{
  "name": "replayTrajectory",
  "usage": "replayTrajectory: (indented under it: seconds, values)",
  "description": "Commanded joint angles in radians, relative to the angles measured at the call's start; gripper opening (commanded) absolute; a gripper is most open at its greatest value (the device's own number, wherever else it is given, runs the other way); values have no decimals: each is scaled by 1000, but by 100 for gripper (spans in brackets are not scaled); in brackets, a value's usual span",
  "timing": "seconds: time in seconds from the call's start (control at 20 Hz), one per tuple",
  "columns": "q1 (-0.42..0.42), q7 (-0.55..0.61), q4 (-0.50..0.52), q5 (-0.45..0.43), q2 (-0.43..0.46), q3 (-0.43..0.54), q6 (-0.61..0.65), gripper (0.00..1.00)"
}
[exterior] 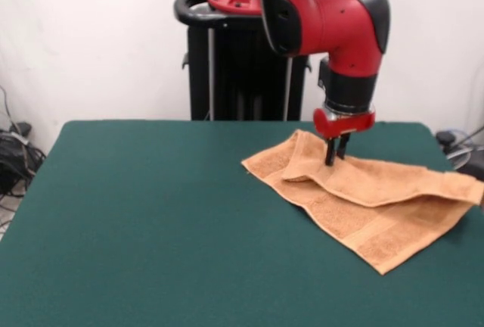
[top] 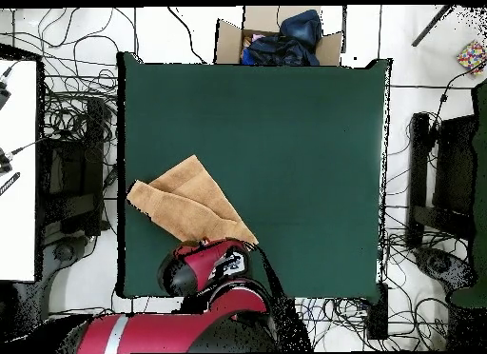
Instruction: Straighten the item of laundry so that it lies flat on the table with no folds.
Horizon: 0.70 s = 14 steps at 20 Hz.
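Towel (exterior: 363,194) near corner closest, lying folded over itself at bench (exterior: 151,221) edge, one end off side. Tool (exterior: 336,151) narrow, tips on upper fold, grip unclear. Risk: dragging towel off bench, or bunching.

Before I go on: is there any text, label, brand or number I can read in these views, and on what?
None can be read.
Orange-tan terry-cloth towel: no label or writing shows.
Red and black robot arm: no readable marking; a pale patch on it in the overhead view is too blurred.
Open cardboard box beyond the dark green felt table: no print visible.
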Motion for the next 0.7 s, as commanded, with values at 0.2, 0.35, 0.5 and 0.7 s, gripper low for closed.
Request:
replayTrajectory:
  seconds: [0.2,0.35,0.5,0.7]
  values:
    - [11,258,88,96,-13,-35,-42,0]
    - [26,266,139,115,-56,-31,-48,0]
    - [84,287,167,160,-83,-40,-58,0]
    - [154,296,177,219,-73,-52,-67,0]
